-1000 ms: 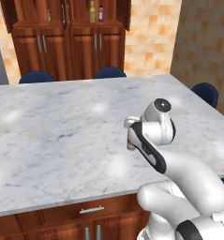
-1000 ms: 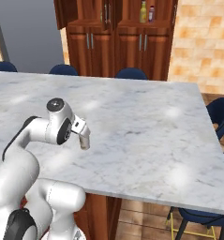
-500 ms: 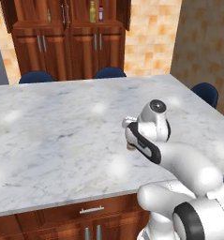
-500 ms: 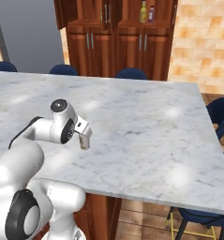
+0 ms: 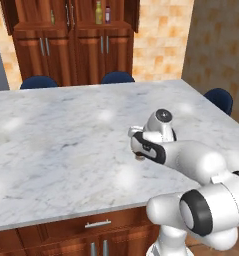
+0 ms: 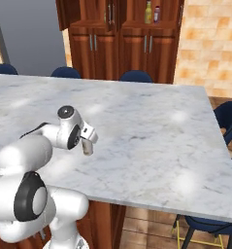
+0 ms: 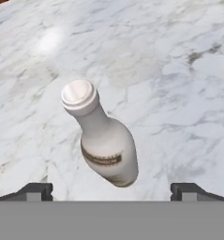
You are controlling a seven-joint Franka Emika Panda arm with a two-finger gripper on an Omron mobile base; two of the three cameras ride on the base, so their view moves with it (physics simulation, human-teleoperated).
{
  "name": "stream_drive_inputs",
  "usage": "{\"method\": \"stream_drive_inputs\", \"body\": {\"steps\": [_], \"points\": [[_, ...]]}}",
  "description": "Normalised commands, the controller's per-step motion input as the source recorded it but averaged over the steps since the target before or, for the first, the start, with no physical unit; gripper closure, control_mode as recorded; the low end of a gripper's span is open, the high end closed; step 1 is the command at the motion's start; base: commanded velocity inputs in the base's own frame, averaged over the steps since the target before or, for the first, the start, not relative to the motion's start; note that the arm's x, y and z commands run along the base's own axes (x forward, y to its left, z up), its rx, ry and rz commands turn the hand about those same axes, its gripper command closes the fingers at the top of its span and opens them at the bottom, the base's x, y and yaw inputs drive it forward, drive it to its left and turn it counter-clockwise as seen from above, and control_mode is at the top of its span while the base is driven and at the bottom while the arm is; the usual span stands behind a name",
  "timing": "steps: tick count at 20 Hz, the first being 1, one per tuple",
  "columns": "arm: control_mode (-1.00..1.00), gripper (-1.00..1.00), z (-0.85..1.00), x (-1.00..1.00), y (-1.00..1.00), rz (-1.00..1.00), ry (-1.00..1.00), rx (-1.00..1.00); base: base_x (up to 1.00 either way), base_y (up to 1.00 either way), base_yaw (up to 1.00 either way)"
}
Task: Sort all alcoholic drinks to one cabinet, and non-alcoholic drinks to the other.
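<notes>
A pale whitish slim-necked bottle (image 7: 106,145) stands upright on the white marble counter (image 5: 56,145), with a thin brown band around its belly. My gripper (image 7: 111,190) hangs open just above it, one dark fingertip (image 7: 36,191) on each side and neither touching the glass. From the base views the gripper (image 5: 139,152) points down near the counter's front right, and the bottle (image 6: 87,148) peeks out under the hand. At the back, the reddish-brown cabinet (image 5: 91,47) holds the mustard-yellow bottle (image 5: 98,12) and the maroon bottle (image 5: 108,14) on its open upper shelf.
Blue chairs (image 5: 117,77) line the counter's far side and another (image 5: 218,98) stands at its right end. A drawer with a silver handle (image 5: 98,224) sits below the front edge. A tan tiled wall (image 5: 161,40) is to the right of the cabinet.
The hand has stayed almost in place over the whitish bottle. The arm's links behind it have shifted posture. The jaws remain open.
</notes>
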Motion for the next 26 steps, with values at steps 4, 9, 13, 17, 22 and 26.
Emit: {"method": "stream_drive_inputs", "body": {"steps": [4, 9, 13, 17, 22, 26], "points": [[-1.0, -1.0, -0.16, 0.21, 0.0, 0.0, 0.0, 0.0, 0.0, 0.0, 0.0], [-1.0, -1.0, -0.12, 0.17, 0.0, 0.0, 0.0, 0.0, 0.0, 0.0, 0.0], [-1.0, -1.0, -0.11, 0.17, 0.0, 0.0, 0.0, 0.0, 0.0, 0.0, 0.0], [-1.0, -1.0, -0.06, 0.13, -0.01, 0.0, 0.0, 0.0, 0.0, 0.0, 0.0], [-1.0, -1.0, -0.04, 0.07, -0.02, 0.0, 0.0, 0.0, 0.0, 0.0, 0.0], [-1.0, -1.0, -0.09, 0.04, -0.01, 0.0, 0.0, 0.0, 0.0, 0.0, 0.0]]}}
